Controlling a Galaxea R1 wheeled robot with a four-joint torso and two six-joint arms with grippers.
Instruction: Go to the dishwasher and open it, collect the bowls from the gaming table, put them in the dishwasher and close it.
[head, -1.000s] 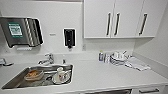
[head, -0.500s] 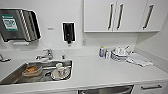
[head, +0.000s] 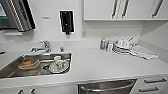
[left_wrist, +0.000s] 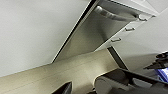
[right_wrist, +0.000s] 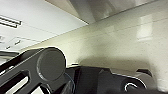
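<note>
Compared with a second ago, our head view has shifted closer to the white worktop; we read this as camera motion, not movement of the things. The dishwasher, a stainless-steel front with a bar handle, now shows below the worktop's front edge, right of the steel sink holding crockery. It appears closed in the left wrist view. We judge the approach nearly complete. Whether either gripper is spread or pressed together we cannot tell.
</note>
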